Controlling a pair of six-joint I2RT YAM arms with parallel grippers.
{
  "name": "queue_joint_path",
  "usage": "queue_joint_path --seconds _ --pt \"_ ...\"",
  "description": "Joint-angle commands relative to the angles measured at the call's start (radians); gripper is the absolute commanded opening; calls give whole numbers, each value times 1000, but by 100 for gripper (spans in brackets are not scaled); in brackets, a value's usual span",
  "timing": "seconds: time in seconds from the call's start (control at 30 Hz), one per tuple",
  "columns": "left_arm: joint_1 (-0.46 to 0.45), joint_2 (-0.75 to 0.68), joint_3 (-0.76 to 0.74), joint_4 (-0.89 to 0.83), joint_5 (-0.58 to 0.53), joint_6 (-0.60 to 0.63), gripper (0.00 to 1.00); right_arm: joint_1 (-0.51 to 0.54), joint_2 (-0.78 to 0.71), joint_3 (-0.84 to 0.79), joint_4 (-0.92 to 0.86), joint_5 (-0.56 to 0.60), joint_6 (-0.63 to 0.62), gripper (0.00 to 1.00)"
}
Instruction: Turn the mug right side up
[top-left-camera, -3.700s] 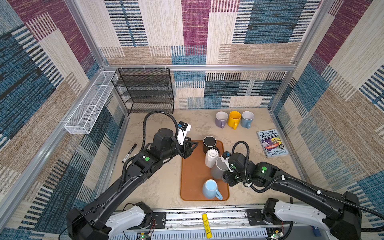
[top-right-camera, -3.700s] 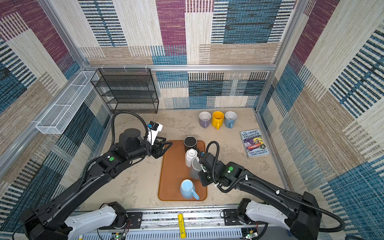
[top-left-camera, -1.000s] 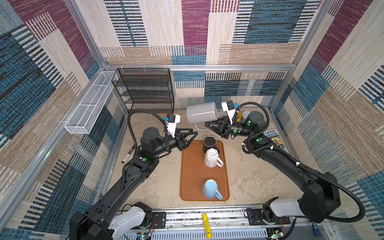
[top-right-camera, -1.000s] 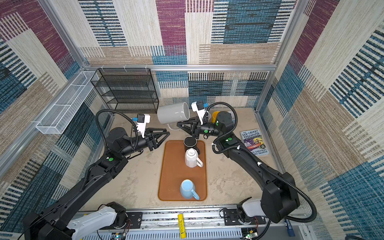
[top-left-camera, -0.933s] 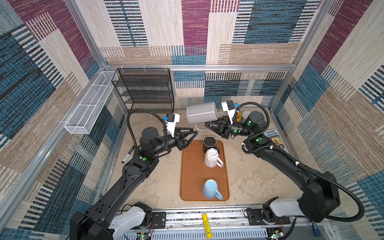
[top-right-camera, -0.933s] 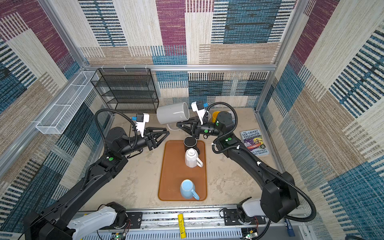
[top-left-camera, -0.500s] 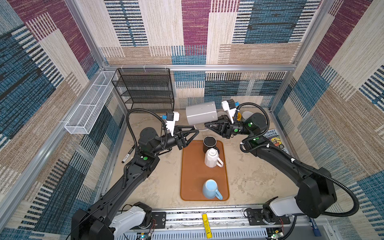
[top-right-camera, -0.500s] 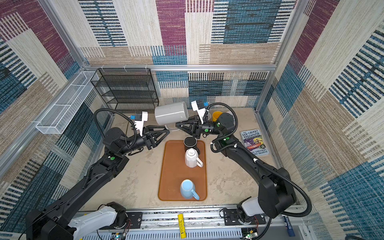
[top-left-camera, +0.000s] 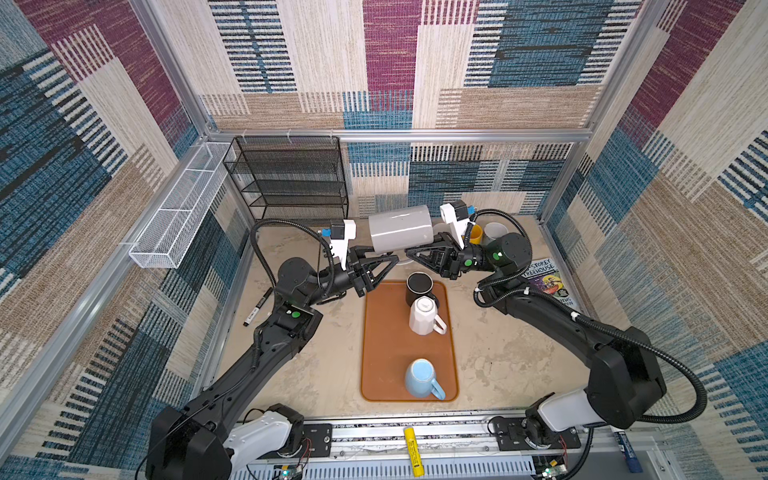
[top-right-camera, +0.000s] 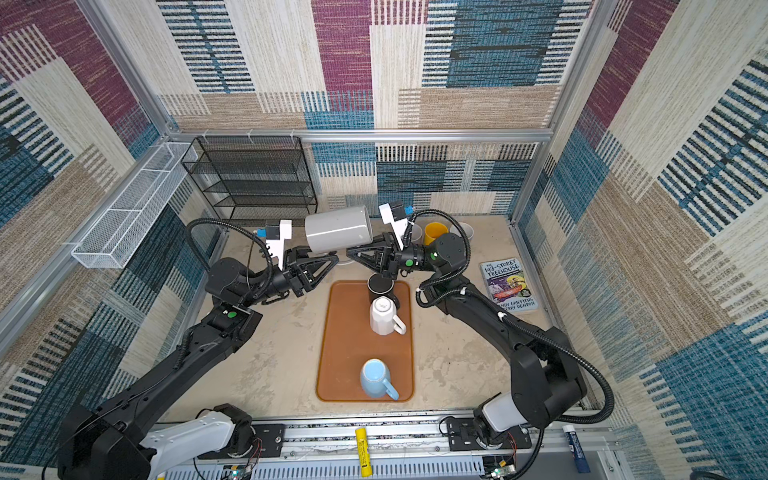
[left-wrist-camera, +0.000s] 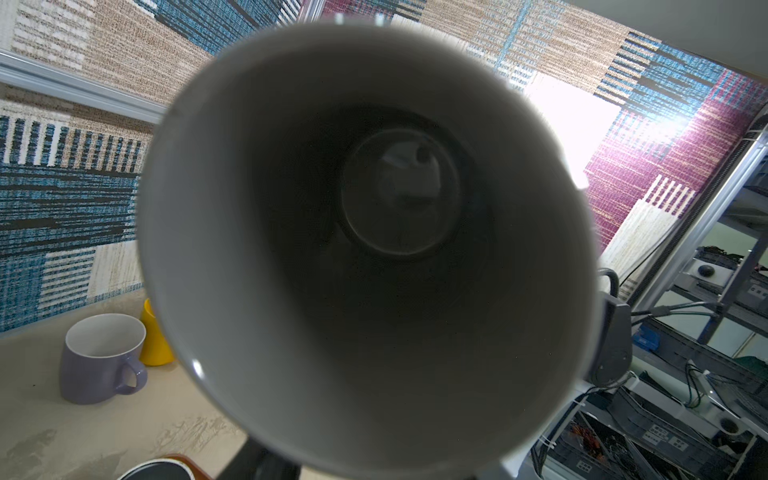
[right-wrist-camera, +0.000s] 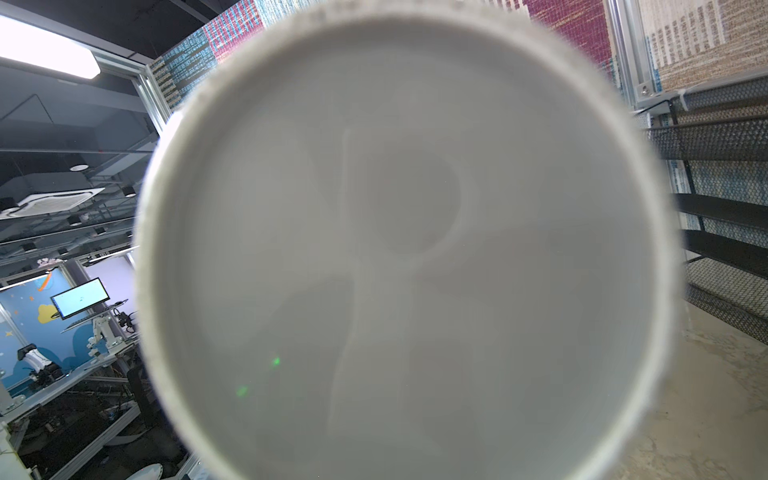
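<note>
Grey mug (top-left-camera: 401, 228): being held aloft on its side, above the counter (top-left-camera: 498, 357) behind the tray (top-left-camera: 382, 374).
Right gripper (top-left-camera: 419, 247): clenched at the mug's base end; handle hidden.
Left gripper (top-left-camera: 382, 254): jaws parted at the mouth rim.
Progress: judged about halfway; uprighting and setting down are being awaited.

**Where We Are Looking From**

We are looking down from high over the front rail (top-left-camera: 374, 432) through a stereo pair, both top views facing the back wall (top-left-camera: 395, 83) and sharing nearly the whole scene: table (top-left-camera: 498, 353), tray (top-left-camera: 386, 353), rack (top-right-camera: 249, 178). On the left wrist we are staring straight into the mouth of the mug (left-wrist-camera: 374, 270), very near, with a purple cup (left-wrist-camera: 99, 357) and a yellow cup (left-wrist-camera: 154, 345) peeking past its rim. On the right wrist we are facing the mug's base, so near it is blurring and filling most of the frame. The wrist views are sharing the mug from opposite ends; both top views are catching it side-on.
</note>
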Motion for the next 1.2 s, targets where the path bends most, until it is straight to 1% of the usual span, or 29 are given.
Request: queue_joint_path --seconds 0.0,0.2,0.4,0.47,0.63,1.17 --pt "2 1 1 122 13 -25 44 14 9 12 92 20 26 0" --pt "1 -17 -7 135 2 -42 40 40 9 -13 137 63 35 0" --pt "1 -60 -42 161 -35 -50 38 57 18 -38 186 88 49 0" --pt "1 -72 -47 158 -44 -49 36 64 22 -40 195 92 52 0" --pt "1 -88 -39 129 -41 -41 30 83 33 -38 198 95 49 0" --pt "2 -101 -63 163 -64 -53 24 114 34 -70 190 98 21 0"
